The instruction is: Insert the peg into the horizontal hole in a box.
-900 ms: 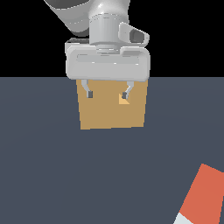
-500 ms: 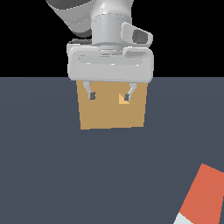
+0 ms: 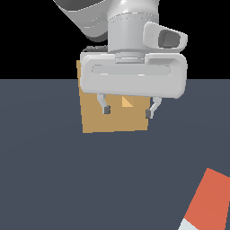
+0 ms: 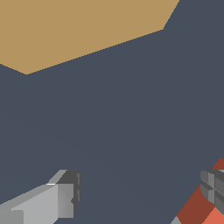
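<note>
The tan box (image 3: 112, 117) stands on the dark floor in the exterior view, partly hidden behind my white gripper body. Its small square hole (image 3: 127, 102) shows just below the gripper body, between the fingers. My gripper (image 3: 127, 111) is open and empty, hanging in front of the box face. The peg (image 3: 206, 202) lies at the exterior view's lower right, orange-red half up, with a bit of pale grey-white at the frame's edge. In the wrist view the box (image 4: 83, 30) fills one corner, the peg (image 4: 199, 209) sits by one fingertip, and the gripper (image 4: 142, 190) is open.
The dark grey floor (image 3: 67, 179) spreads around the box and peg. No other objects are in view.
The gripper has shifted toward the exterior view's right, in front of the box. It stays open. The box and the peg have not moved.
</note>
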Available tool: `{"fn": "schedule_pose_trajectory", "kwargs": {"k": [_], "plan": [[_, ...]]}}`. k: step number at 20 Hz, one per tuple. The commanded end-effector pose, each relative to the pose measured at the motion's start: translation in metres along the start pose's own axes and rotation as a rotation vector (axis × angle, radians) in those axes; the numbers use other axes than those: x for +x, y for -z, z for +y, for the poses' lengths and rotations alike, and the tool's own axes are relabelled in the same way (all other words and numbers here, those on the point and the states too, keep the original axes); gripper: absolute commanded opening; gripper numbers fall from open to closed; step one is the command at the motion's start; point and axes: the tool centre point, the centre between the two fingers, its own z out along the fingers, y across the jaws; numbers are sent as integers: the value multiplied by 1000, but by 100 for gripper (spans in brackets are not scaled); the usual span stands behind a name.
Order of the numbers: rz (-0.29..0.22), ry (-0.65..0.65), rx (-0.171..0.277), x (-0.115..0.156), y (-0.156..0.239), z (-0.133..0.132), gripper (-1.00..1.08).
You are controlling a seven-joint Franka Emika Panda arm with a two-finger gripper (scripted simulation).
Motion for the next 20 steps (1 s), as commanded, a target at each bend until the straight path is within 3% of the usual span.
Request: {"fn": "schedule_pose_trajectory", "kwargs": {"k": [1, 10, 20], "plan": [[1, -76, -3, -20, -7, 15, 100], [8, -389, -15, -108, -37, 61, 100], [15, -607, -22, -177, -57, 75, 100]]}}
